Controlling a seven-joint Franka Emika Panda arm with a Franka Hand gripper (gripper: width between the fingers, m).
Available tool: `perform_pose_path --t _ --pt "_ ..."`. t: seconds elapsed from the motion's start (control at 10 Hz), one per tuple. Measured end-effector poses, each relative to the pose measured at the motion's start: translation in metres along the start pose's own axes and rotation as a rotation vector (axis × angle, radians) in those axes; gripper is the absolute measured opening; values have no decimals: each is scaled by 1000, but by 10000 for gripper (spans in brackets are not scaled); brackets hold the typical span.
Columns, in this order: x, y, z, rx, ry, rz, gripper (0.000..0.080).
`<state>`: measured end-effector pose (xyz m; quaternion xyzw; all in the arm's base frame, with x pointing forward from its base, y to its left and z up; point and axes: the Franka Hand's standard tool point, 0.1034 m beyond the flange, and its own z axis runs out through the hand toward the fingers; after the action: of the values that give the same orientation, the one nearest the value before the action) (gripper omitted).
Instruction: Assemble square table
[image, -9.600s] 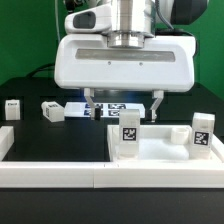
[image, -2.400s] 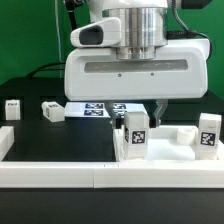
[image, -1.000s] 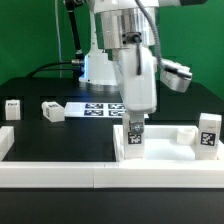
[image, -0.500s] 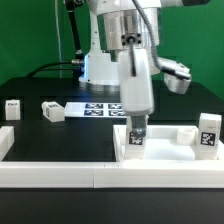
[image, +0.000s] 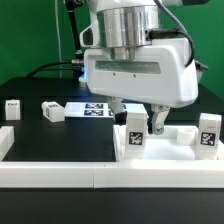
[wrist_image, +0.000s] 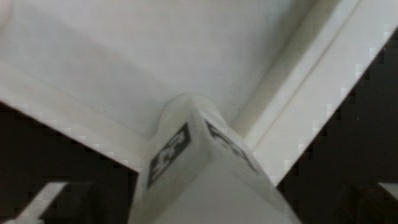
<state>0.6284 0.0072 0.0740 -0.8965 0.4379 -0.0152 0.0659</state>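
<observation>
My fingers (image: 158, 122) were spread wide, straddling the upright tagged leg (image: 133, 133) that stood at the white square panel (image: 170, 148)'s corner.

The arm (image: 125, 22) hangs straight down from above. At its end sits a wide white hand block (image: 140, 70). Its broad side faces the exterior view. It is a little slanted, lower on the exterior view's right. Under it the pincer (image: 138, 118) points down toward the desk. Its two dark fingers (image: 158, 122) stand far apart. In the wrist view the fingertips (wrist_image: 43, 200) show only at the edges of the picture, blurred, with a wide gap between them.
</observation>
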Motion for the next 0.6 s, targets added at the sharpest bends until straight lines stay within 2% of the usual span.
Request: perform_pose_path --t 0.1,0.3,0.4,0.5,0.6 --pt "2 2 0 -3 2 -134 649" --pt "6 5 -3 -40 -14 -503 649" --pt "9 3 -5 -39 -9 -599 649" --pt "8 3 -4 -36 -10 -525 561" --pt "8 3 -4 -37 -10 -530 426"
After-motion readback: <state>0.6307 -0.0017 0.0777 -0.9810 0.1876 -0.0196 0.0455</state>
